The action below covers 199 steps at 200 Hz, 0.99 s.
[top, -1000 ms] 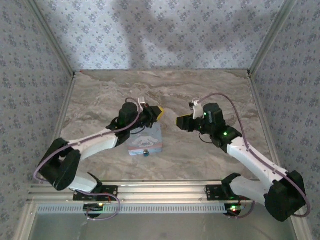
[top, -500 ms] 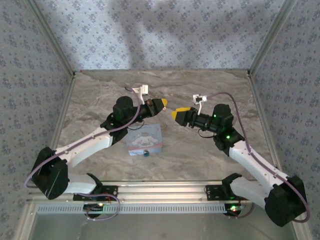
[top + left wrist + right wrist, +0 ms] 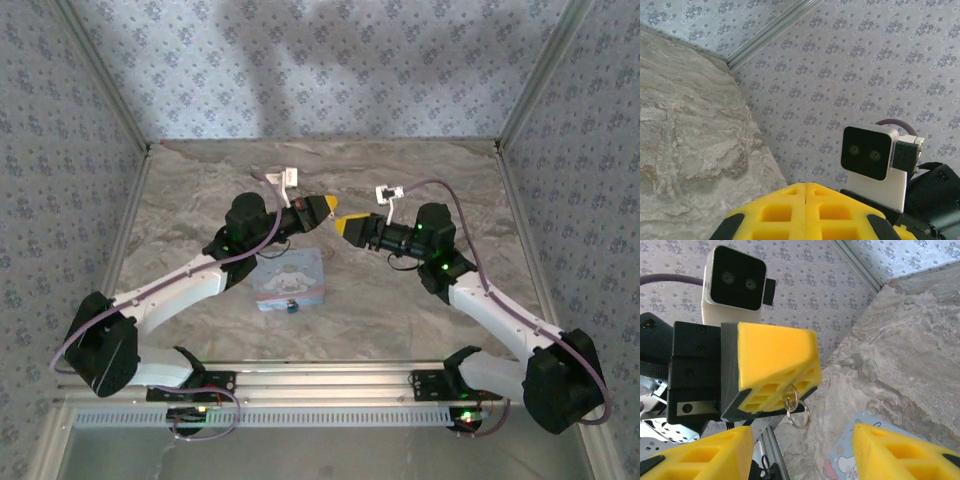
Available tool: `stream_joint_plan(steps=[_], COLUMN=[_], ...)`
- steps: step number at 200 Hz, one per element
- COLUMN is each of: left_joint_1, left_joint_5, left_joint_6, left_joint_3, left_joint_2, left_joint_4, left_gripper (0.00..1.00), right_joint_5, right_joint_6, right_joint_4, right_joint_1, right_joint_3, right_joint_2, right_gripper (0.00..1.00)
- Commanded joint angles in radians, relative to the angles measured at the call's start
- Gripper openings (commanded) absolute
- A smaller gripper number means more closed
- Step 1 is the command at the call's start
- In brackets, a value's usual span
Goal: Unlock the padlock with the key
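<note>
The right fingers (image 3: 348,222) have edged toward the left fingers (image 3: 320,208); they gape wide, empty. The left fingers are pinched shut on a dangling key ring (image 3: 797,409); the padlock (image 3: 291,305) lies well below them.

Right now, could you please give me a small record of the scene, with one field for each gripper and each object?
left gripper: shut on a key ring, raised above the table
right gripper: open, facing the left gripper, tips apart
key ring: small rings hanging from the left gripper
padlock: at the tin's near edge, no gripper on it
tin: pale blue, flat on the table
</note>
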Motion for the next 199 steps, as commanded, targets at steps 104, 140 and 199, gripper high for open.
stream_joint_plan(steps=[104, 140, 199], left_joint_1=[-0.011, -0.011, -0.011], left_joint_5=[0.025, 0.024, 0.001], left_joint_6=[-0.003, -0.009, -0.015], left_joint_3=[-0.006, -0.011, -0.028], left_joint_2=[0.004, 0.004, -0.009], left_joint_4=[0.059, 0.069, 0.075], left_gripper=[0.00, 0.00, 0.00], right_joint_5=[-0.009, -0.009, 0.005], right_joint_6=[0.055, 0.065, 0.072], right_joint_4=[0.097, 0.106, 0.095], right_joint_1=[0.025, 0.026, 0.017], right_joint_3=[0.074, 0.077, 0.052], right_joint_2=[0.088, 0.098, 0.084], right_gripper=[0.33, 0.23, 0.10])
